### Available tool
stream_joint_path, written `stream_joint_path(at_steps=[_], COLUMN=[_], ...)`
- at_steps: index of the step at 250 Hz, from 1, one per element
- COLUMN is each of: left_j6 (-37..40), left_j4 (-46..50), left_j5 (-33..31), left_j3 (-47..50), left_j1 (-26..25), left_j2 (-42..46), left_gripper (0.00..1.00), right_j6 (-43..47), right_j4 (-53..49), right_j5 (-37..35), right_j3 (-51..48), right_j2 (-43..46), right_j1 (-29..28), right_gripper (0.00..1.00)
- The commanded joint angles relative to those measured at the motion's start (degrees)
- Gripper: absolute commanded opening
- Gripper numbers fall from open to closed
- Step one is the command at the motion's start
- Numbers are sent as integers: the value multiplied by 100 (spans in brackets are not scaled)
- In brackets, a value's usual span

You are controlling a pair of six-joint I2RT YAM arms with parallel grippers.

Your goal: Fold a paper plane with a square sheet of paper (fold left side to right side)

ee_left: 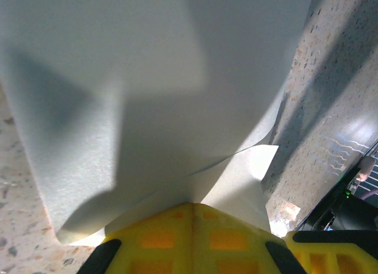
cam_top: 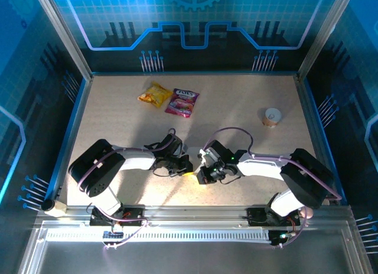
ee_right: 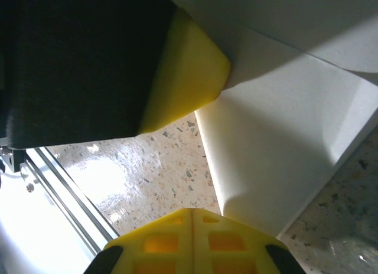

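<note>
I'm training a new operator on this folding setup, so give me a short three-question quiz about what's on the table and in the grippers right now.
1. True or false: in the top view the pink snack packet lies right of the yellow snack packet.
2. Fill in: the white cup sits toward the ___ side of the table.
3. What do the left gripper and right gripper pinch? A white cup, B white paper, C yellow snack packet.
Key: 1 true; 2 right; 3 B.
</note>
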State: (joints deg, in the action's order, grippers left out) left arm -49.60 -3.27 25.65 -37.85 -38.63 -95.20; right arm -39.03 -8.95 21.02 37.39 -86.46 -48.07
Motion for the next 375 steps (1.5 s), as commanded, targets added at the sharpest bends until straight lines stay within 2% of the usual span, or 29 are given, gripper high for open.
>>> stream_joint_path(at_steps=[1, 78, 235, 307, 375], left_j6=[-16, -10, -9, -2, 9], left_j4=[653, 683, 709, 766, 782], left_j5=[-382, -393, -438, -483, -469], left_j3=[49, 67, 44, 9, -48], left_j1=[-31, -39, -39, -37, -39], left_j2=[-203, -166, -176, -193, -201], left_gripper=[0, 0, 0, 0, 0], right_j6=[-39, -113, -245, -420, -378], right_j4=[-156, -232, -151, -128, -684], right_j5=[-128, -290, -38, 305, 434], right_j3=[73, -49, -334, -870, -863], right_j2=[-131, -201, -243, 234, 1332], right_j1=[-62, -64, -66, -62, 142], right_gripper=[5, 5, 5, 5, 5])
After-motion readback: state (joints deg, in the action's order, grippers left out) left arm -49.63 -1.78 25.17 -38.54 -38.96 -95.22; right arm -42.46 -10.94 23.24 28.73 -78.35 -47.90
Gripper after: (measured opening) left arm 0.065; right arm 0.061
